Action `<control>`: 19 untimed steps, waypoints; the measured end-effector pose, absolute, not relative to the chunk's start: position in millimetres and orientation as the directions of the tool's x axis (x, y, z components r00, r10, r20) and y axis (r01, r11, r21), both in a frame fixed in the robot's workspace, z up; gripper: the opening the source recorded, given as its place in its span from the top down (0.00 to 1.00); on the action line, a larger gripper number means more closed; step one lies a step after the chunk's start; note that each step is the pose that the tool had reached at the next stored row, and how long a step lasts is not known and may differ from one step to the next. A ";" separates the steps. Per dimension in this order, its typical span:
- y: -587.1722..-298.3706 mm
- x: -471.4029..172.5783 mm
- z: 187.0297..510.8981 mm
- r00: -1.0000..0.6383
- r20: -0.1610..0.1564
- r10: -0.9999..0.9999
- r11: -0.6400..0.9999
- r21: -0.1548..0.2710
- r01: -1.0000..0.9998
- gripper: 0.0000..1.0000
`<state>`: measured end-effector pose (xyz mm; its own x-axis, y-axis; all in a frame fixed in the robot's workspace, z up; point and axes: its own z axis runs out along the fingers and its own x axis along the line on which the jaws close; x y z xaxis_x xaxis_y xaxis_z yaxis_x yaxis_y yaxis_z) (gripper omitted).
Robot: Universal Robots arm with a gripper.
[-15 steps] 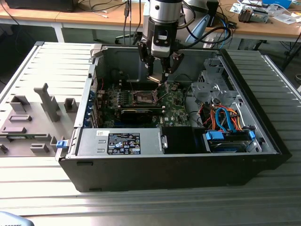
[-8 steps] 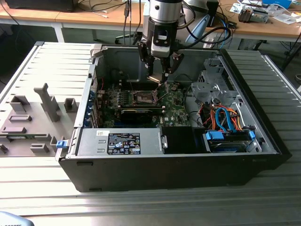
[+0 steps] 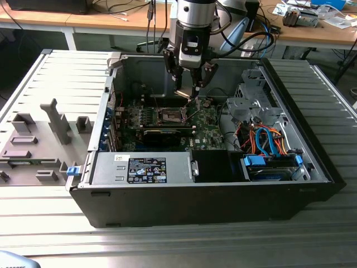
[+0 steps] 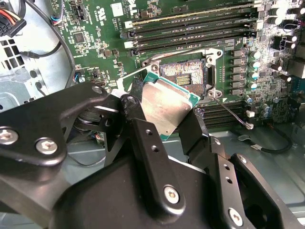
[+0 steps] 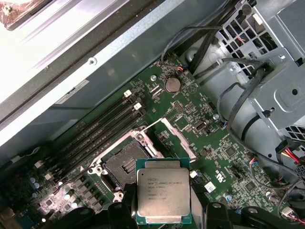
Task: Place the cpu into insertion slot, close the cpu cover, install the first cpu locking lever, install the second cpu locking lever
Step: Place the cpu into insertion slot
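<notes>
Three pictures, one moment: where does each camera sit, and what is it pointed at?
Exterior view: off the arm, above and outside the open computer case, looking down into it; the arm and gripper show.
Second wrist view: on the arm, looking past the black fingers at the cpu and insertion slot.
First wrist view: on the arm, looking down at the motherboard; the gripper holds the cpu.
Both wrist views share cpu and insertion slot.

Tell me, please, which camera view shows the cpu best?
The first wrist view: the cpu faces the camera squarely, its whole metal top visible. The second wrist view shows it tilted, partly behind a finger. In the exterior view it is too small to make out at the gripper.
</notes>
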<state>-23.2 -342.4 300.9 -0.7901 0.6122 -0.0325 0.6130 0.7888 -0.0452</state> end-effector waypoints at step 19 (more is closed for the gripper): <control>-342.4 -23.2 300.5 -0.781 -0.032 0.624 0.780 -0.045 0.625 0.45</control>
<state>-23.2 -342.4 300.5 -0.7809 0.6238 -0.0325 0.6246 0.7796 -0.0452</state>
